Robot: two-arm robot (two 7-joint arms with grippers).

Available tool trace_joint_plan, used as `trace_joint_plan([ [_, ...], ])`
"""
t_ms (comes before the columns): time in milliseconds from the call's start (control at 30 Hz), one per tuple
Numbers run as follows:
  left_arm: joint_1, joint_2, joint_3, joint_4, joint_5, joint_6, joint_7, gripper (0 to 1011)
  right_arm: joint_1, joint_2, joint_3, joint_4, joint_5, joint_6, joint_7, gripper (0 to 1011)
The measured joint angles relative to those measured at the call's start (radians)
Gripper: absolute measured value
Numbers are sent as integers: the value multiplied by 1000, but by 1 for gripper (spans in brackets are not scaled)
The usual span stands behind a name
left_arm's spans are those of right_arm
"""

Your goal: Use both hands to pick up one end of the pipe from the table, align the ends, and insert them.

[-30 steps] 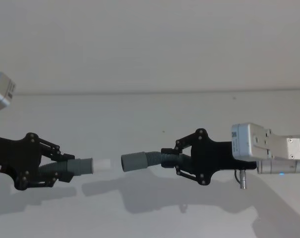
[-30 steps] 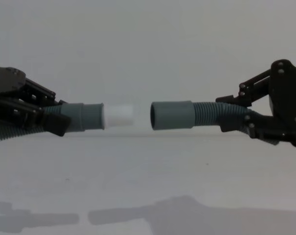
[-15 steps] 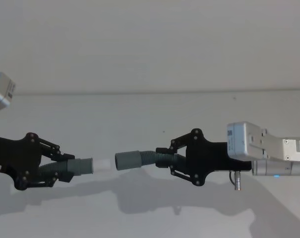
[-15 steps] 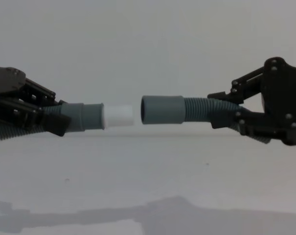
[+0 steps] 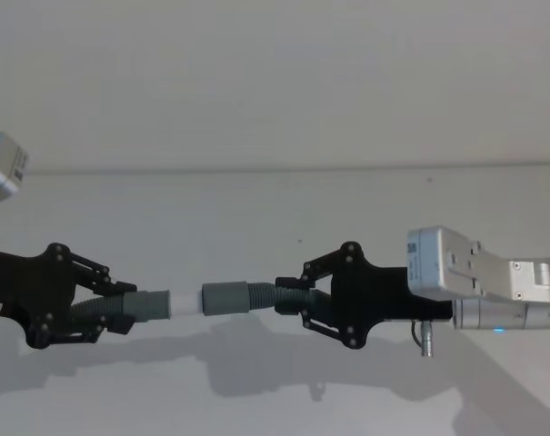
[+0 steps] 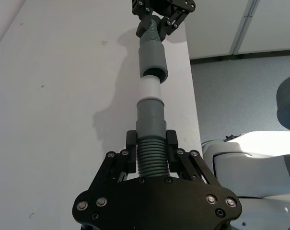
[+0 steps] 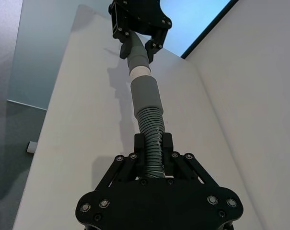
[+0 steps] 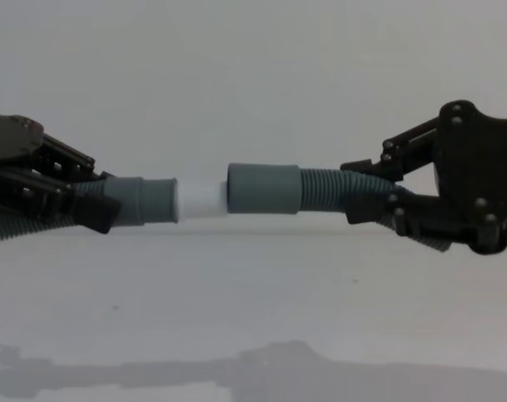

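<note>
Meeting mouth to tip above the plain white-grey table (image 8: 253,318), the wider hollow grey socket (image 8: 264,188) sits a little too high at the end of the narrower white tip (image 8: 201,198), all of which is exposed. Both dark grey corrugated hose pieces (image 5: 267,295) lie along one left-right line. Clamped on ribbing just behind their cuffs, the black left gripper (image 5: 106,309) and black right gripper (image 5: 304,302) face each other; lowering the socket into line, then pushing straight inward should seat it, with open room all round.
</note>
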Motion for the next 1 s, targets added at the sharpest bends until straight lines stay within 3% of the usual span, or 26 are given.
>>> trace_joint_plan([
  [1000, 0, 0, 0, 0, 0, 0, 0, 325, 15, 17, -39, -3, 12, 2, 16, 186],
])
